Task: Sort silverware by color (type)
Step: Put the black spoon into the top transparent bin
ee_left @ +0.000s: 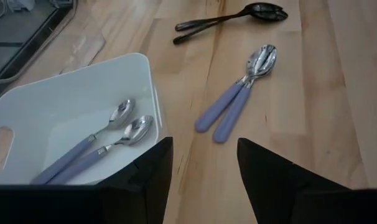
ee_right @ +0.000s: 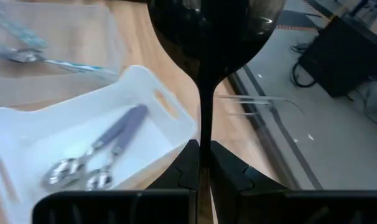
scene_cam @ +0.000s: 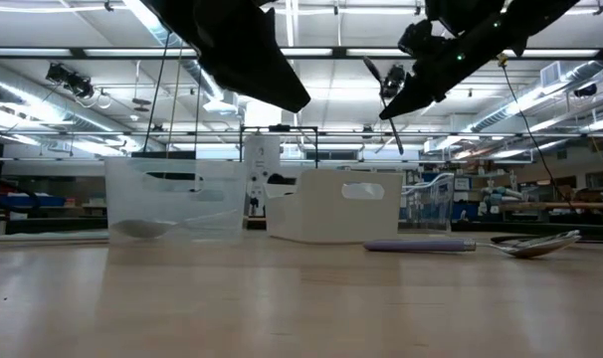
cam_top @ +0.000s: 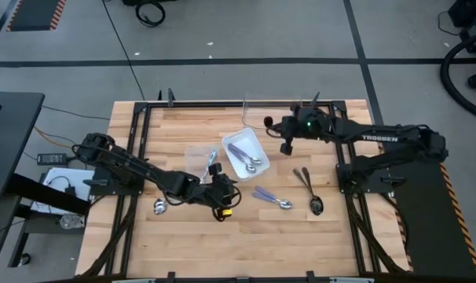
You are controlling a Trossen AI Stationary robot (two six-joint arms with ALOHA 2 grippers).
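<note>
Overhead, right end effector (ee_right: 201, 163) clenches a black spoon (ee_right: 207, 37) above the white bin's (ee_right: 170, 121) edge.

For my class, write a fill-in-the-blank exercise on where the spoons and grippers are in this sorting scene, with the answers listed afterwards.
1. The white bin holds ______ purple-handled spoons.
2. The right gripper has its fingers shut on the handle of a ______ spoon.
3. On the bare table, the two purple-handled spoons lie beside each other, and so do two ______ spoons.
4. The left gripper has its fingers ______ and holds nothing.

Answers: two; black; black; open
</note>
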